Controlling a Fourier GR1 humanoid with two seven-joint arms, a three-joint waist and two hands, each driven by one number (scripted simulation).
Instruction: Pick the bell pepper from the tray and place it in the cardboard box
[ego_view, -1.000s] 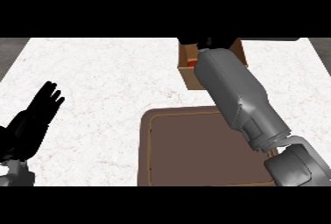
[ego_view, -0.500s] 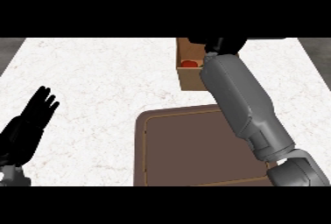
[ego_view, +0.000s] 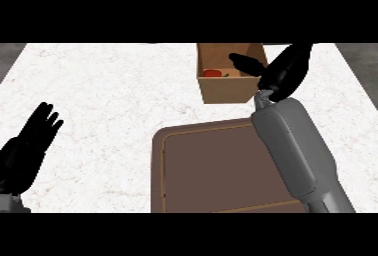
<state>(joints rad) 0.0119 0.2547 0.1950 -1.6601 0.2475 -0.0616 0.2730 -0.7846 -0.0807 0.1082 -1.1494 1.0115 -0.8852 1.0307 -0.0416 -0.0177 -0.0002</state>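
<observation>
The red bell pepper (ego_view: 212, 73) lies inside the open cardboard box (ego_view: 225, 90) at the counter's far edge. My right hand (ego_view: 284, 70) hovers at the box's right rim, fingers straight and open, thumb reaching over the box, holding nothing. The brown tray (ego_view: 210, 170) sits in front of the box with nothing on it; my right forearm crosses its right side. My left hand (ego_view: 29, 147) rests open at the left edge, fingers up.
The white speckled counter (ego_view: 111, 100) stretches left of the box and tray. The counter's far edge runs just behind the box.
My right hand has drawn back to the right from above the box, and the pepper now shows inside it. The view has shifted a little; the left hand stays resting.
</observation>
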